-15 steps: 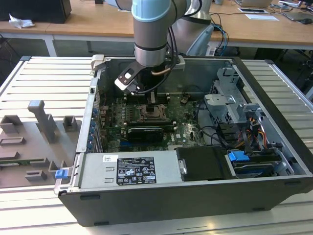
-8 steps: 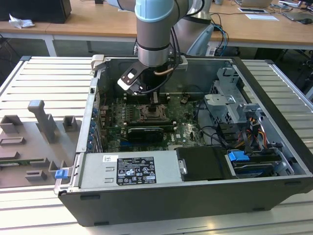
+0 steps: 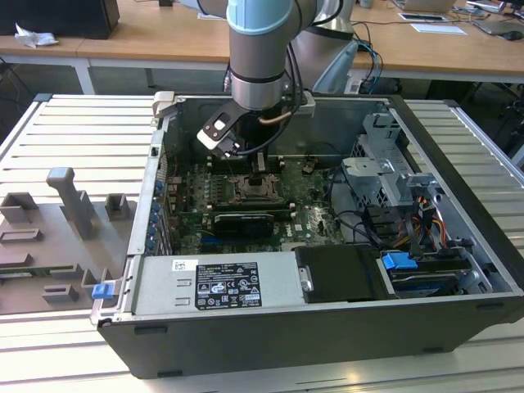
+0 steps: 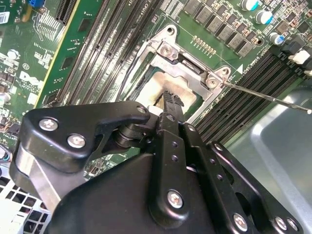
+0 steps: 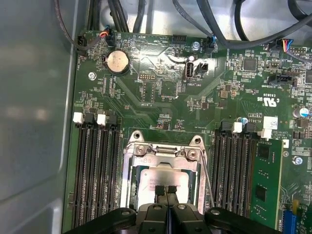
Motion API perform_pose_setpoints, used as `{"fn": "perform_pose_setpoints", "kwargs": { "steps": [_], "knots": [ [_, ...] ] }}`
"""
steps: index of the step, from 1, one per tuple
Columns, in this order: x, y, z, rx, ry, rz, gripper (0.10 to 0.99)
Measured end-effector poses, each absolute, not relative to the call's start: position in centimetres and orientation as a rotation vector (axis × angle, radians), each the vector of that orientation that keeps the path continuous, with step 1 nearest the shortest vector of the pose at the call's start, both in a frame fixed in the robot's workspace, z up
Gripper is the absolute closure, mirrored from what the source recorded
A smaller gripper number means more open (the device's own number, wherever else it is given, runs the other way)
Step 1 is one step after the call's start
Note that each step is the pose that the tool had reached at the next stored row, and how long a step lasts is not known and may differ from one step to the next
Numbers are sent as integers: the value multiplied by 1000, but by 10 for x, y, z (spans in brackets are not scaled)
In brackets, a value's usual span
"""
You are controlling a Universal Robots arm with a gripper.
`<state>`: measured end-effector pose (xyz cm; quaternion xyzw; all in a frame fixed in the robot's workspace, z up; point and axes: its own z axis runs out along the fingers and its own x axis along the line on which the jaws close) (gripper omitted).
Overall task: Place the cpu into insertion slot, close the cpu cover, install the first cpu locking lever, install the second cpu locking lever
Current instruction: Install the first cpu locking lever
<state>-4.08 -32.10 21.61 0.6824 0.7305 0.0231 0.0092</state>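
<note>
One gripper [image 3: 257, 168], carried by the single arm, reaches down into the open computer case [image 3: 246, 336] that lies on the counter [image 3: 74, 123]. In both wrist views its jaws are pressed together, with nothing seen between them.

Position of the task's thing: the cpu [image 5: 163, 178], a pale square chip, lies flat inside the insertion slot [image 5: 128, 171] on the green circuit board [image 5: 161, 97], between two banks of memory slots [image 5: 95, 165].

Governing relation: the cpu lies straight ahead of the jaws along the gripper's own axis. In the first wrist view the gripper [image 5: 165, 189] stands over the chip's near half, about midway across its width; whether the tips touch the metal top or hover just above it cannot be told. The second wrist view places the gripper [image 4: 170, 100] against the same pale surface [image 4: 155, 90].

Surrounding hardware: the cpu cover [image 5: 168, 157] frames the chip through its central window; whether it sits fully flat cannot be told. One locking lever [image 4: 265, 97], a thin straight rod, starts at one side of the socket and juts out past its corner, apparently unlatched. Its long axis slants away from that side, just beside the jaws but apart from them.
</note>
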Motion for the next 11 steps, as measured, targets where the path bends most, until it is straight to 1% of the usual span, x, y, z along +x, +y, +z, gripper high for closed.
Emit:
{"fn": "perform_pose_setpoints", "kwargs": {
  "steps": [11],
  "knots": [
    [-41, -321, 226, 2131, 2282, 72, 980]
  ]
}}
